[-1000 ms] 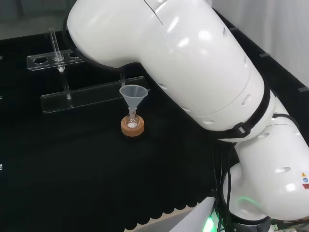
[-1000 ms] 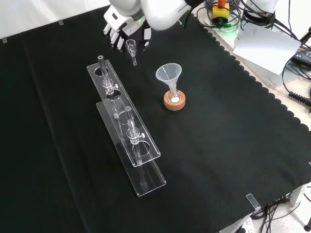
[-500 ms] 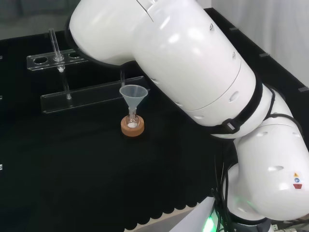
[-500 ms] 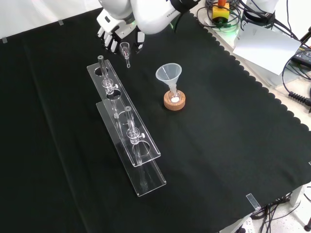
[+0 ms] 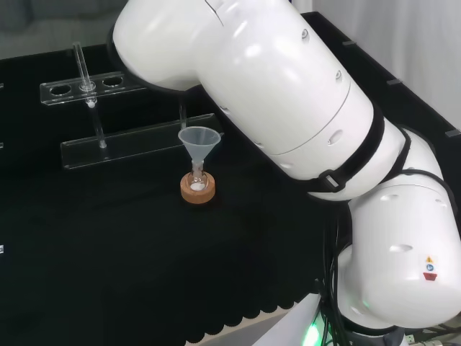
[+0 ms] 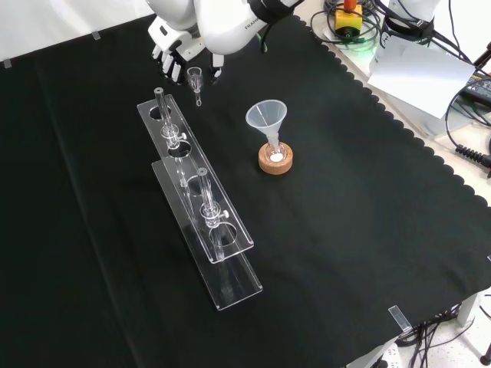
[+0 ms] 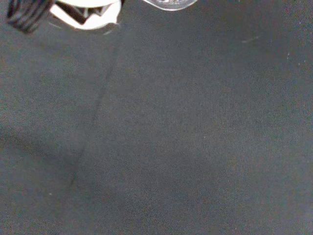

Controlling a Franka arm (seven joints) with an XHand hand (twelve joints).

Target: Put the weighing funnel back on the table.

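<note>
In the front view the black and white hand [image 6: 175,52] hangs over the far part of the cloth, beyond the far end of the clear rack [image 6: 201,201]. Its fingers and thumb are curled on the weighing funnel [image 6: 195,77], a small clear cup with a short stem that points down towards the cloth. The piece hangs in the air, a little above the cloth. In the wrist view a black fingertip [image 7: 27,13] and a clear curved rim [image 7: 170,4] show over bare black cloth.
The big funnel [image 6: 266,117] stands mouth up in a small flask on a cork ring [image 6: 275,161]. A clear rack with glass tubes [image 5: 90,85] runs across the cloth. The arm's white links [image 5: 288,108] take up the right of the head view.
The hand has carried the weighing funnel to the left and a little lower in the front view. The arm's links have swung in the head view. Funnel and rack have not moved.
</note>
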